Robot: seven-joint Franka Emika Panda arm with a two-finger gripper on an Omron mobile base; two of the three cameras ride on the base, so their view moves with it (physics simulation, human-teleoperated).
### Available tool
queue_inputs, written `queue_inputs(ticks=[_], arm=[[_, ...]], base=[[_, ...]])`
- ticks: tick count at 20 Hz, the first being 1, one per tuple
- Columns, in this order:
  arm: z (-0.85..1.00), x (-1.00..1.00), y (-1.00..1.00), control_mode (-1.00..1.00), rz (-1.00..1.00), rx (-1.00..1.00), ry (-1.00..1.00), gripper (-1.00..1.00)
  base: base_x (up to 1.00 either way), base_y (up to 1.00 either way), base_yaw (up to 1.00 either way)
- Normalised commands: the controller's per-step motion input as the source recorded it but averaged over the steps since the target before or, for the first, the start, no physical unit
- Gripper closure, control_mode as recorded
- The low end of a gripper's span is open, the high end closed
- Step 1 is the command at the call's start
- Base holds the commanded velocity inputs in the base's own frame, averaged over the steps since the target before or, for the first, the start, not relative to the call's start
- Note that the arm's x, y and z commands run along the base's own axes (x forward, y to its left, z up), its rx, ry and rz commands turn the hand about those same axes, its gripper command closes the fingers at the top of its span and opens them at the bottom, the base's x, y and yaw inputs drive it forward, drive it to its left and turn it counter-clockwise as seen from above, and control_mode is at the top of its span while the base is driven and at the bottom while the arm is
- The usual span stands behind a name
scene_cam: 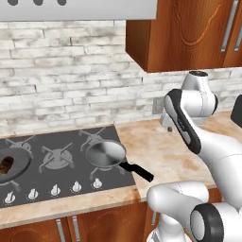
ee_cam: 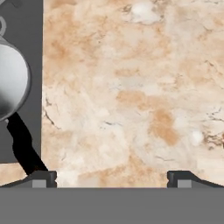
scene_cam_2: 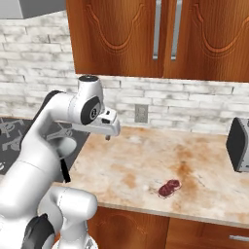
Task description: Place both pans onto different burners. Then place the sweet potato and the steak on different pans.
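the steel pan (scene_cam: 106,154) sits on the burner (scene_cam: 97,142) at the right end of the cooktop (scene_cam: 66,182), and its long black handle (scene_cam: 137,170) runs out past the cooktop's front right corner, over the counter (scene_cam: 156,146). over at the left edge of the cooktop sits the black skillet (scene_cam: 14,164), on a burner of its own, with the brown sweet potato (scene_cam: 6,164) lying inside it. between the two pans one burner (scene_cam: 57,156) stands bare, and a row of small white knobs (scene_cam: 55,190) lines the cooktop's front edge.

the steak (scene_cam_2: 168,187) lies flat on the counter, near the front edge and well apart from the cooktop, with bare stone all round it. a dark toaster (scene_cam_2: 238,144) stands at the counter's right end, near the back wall.

the gripper (ee_cam: 112,177) hangs above the counter just beside the cooktop's right edge, its fingers (ee_cam: 40,178) spread wide with nothing between them. from the hand view the steel pan's rim and handle show at the left, close to one fingertip, but not touching it.
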Motion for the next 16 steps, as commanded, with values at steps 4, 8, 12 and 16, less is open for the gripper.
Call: queue_inputs(ticks=[4, 8, 12, 16], arm=[[-0.22, 0.0, -0.5, -1.0, -0.04, 0.0, 0.01, -1.0], [-0.22, -0.05, -0.54, -1.0, -0.06, 0.0, 0.01, -1.0], [-0.24, -0.03, -0.44, -1.0, -0.08, 0.0, 0.01, -1.0], [-0.18, -0.06, -0.48, -1.0, -0.04, 0.0, 0.02, -1.0]], base=[[0.0, 0.0, 0.0], [0.0, 0.0, 0.0], [0.0, 0.0, 0.0], [0.0, 0.0, 0.0]])
